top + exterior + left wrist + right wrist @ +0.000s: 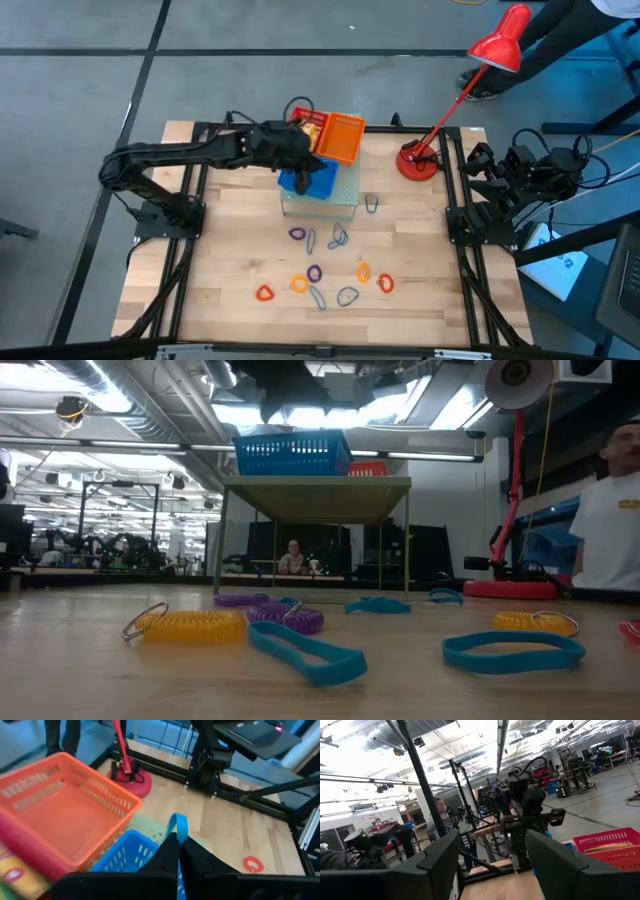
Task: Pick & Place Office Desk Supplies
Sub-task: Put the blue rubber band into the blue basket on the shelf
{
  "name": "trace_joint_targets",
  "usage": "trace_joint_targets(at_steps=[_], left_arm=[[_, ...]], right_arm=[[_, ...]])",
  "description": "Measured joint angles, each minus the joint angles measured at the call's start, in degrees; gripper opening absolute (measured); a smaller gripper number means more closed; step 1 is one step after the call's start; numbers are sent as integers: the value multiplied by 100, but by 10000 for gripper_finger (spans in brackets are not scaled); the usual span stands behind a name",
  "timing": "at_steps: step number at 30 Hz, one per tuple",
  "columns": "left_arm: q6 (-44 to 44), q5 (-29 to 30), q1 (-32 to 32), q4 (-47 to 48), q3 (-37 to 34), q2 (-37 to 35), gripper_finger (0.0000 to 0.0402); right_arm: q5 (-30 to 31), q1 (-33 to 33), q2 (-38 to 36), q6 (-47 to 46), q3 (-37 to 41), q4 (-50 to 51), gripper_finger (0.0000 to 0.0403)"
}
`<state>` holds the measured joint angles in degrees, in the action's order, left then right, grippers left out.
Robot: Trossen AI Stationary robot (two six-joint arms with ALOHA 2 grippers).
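Light wooden slatted table (230,270) in a black metal frame, seen whole only in the high view. Left arm, dark and jointed, reaching from the table's left side to a small pale green raised shelf (345,192) at centre rear; its left gripper (300,165) is over the blue mesh plastic basket (322,183) on that shelf. The left wrist view alone shows the fingers pressed together on a thin blue rubber loop (178,827) standing up between the fingertips, above the blue basket's rim. Right arm folded at the table's right edge, its right gripper (492,857) raised off the table with the fingers wide apart and nothing between them, as the right wrist view shows. Red desk lamp (420,160) with a round base at the right rear of the table, its shade leaning out past the back edge. Orange mesh plastic basket (340,138) just behind the blue one, beside a red basket (305,118). Loose loops (320,272) in purple, orange, red and blue-grey scattered across the front half of the table; the low view shows the orange (190,625) and purple (285,615) ones as coiled, the blue ones (305,652) as flat bands. A person (610,510) in a white shirt stands beyond the table in the low view.
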<state>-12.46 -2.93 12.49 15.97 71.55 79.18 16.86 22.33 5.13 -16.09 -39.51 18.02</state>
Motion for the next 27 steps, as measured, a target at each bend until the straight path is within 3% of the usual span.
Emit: trace_joint_targets(at_steps=[5,12,21,27], left_arm=[[-95,41,0,-299,-708,-465,2],[-486,55,4,-1424,-1600,-608,2],[-499,54,170,-1640,-1616,-614,8],[-745,-180,163,-1447,-1616,-614,63]], right_arm=[[0,2,0,4,2,6,231],[5,2,0,24,0,4,231],[24,2,0,-18,0,2,231],[24,2,0,-16,2,2,231]])
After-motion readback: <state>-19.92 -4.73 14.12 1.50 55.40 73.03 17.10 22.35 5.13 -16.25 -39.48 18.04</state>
